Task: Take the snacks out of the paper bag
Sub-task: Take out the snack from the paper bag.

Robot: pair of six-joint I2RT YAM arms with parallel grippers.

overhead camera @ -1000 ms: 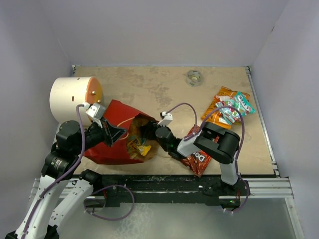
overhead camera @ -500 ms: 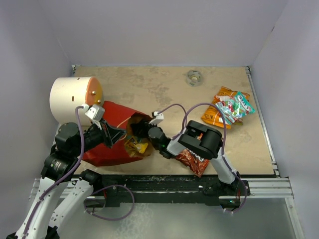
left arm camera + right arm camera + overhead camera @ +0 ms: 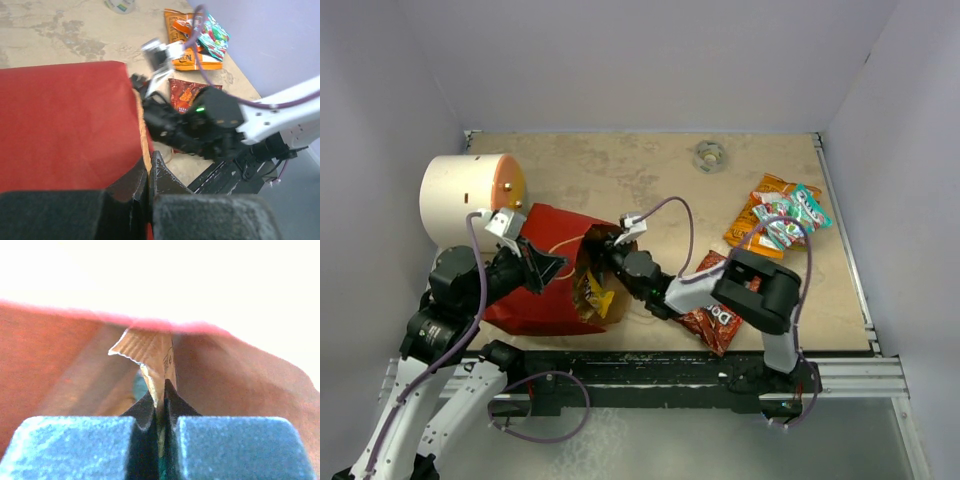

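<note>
Tan-gold packet [image 3: 148, 353] sits pinched in right hand [image 3: 157, 388] inside paper bag [image 3: 65, 125]; left hand [image 3: 149, 169] clamps its handle.

**Beige tabletop: bag at left, packets at right**

The table [image 3: 620, 185] has a mottled beige top. At its far left, a white cylinder with an orange end [image 3: 468, 197] lies on its side. Just in front of it the red paper bag [image 3: 535, 295] also lies on its side, mouth toward the middle. A red snack packet [image 3: 712, 325] lies flat near the front edge. Far right, a teal packet [image 3: 798, 212] overlaps an orange packet [image 3: 748, 232]. A small round object [image 3: 708, 155] sits near the back edge.
</note>
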